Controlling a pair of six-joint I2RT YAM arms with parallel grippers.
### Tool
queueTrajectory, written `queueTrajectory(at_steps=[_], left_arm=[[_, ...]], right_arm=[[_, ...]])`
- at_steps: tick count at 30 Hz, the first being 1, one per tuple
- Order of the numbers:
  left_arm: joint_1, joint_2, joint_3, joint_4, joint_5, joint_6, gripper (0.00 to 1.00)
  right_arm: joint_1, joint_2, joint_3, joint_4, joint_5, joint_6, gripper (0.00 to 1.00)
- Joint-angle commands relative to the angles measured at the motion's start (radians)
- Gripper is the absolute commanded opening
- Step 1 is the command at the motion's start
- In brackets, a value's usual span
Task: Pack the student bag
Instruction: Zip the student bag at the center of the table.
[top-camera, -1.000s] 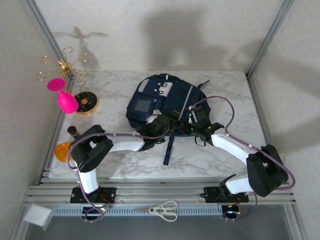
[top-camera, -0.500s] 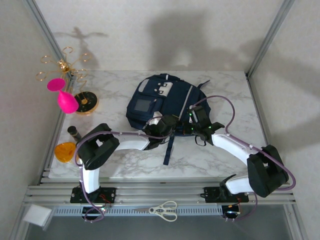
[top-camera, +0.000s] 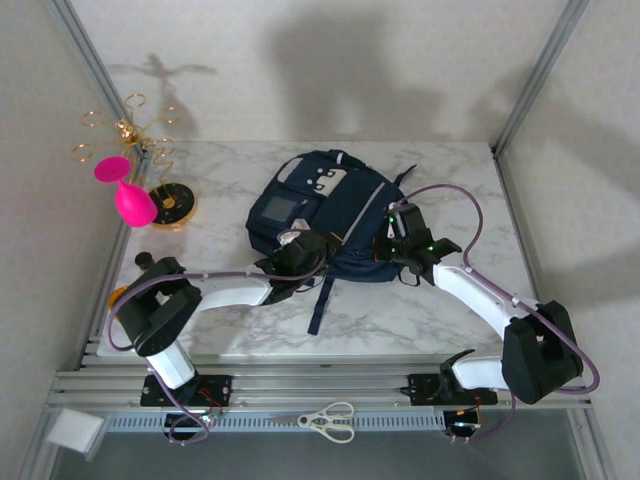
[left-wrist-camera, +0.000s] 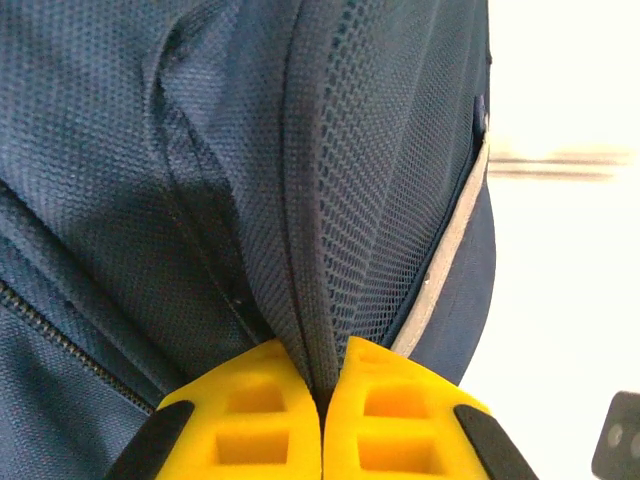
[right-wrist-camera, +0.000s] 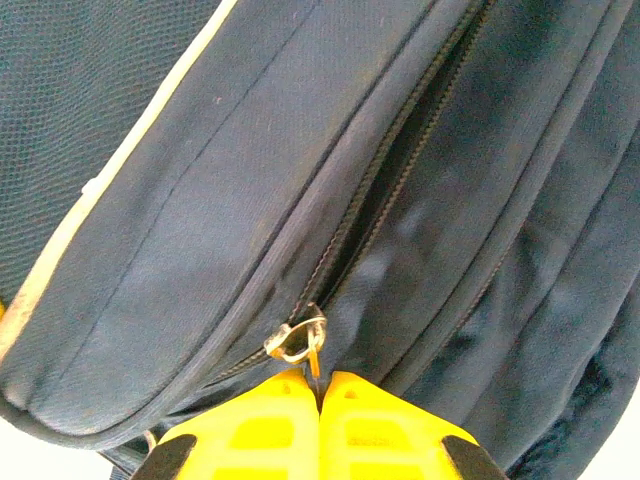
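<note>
One pink goblet (top-camera: 127, 198) is seen at the left. One student bag (top-camera: 310, 205) lies flat at the centre of the marble table (top-camera: 440, 310), held by two grippers. The left gripper (left-wrist-camera: 322, 380) is clamped on its mesh fold (left-wrist-camera: 340, 200), and the right gripper (right-wrist-camera: 320, 385) is pinched on one zipper pull (right-wrist-camera: 297, 340).

The student bag (top-camera: 318, 205) lies in the middle of the table (top-camera: 225, 168), with one strap (top-camera: 320, 300) trailing toward the near edge. The left gripper (left-wrist-camera: 322, 372) meets the bag's near left side, the right gripper (right-wrist-camera: 320, 385) its near right side, at a zip pull (right-wrist-camera: 298, 340). A hook stand (top-camera: 172, 207) stands at the far left. Scissors (top-camera: 328, 420) lie on the rail before the table.
</note>
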Motion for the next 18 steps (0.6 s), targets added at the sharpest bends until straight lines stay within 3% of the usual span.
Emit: queueTrajectory(at_steps=[1,8,12,14,18], left_arm=[[0.086,-0.110,-0.072,-0.186,-0.040,0.229,0.00],[0.308,-0.215,-0.136,-0.321,0.193,0.488,0.00],[0.336,-0.289,-0.172,-0.252,0.256,0.515,0.01],[0.336,-0.283,-0.148,-0.268,0.282,0.511,0.22],[0.275,-0.332,-0.194,-0.190,0.289,0.354,0.45]], right_arm=[[-0.068,-0.011,0.044,-0.093,0.179,0.000,0.00],[-0.005,-0.011,0.056,-0.041,-0.004,-0.034,0.00],[0.042,0.026,0.039,0.015,-0.074,-0.012,0.00],[0.045,0.031,0.042,0.039,-0.106,-0.021,0.00],[0.045,0.017,0.041,0.055,-0.122,-0.038,0.00]])
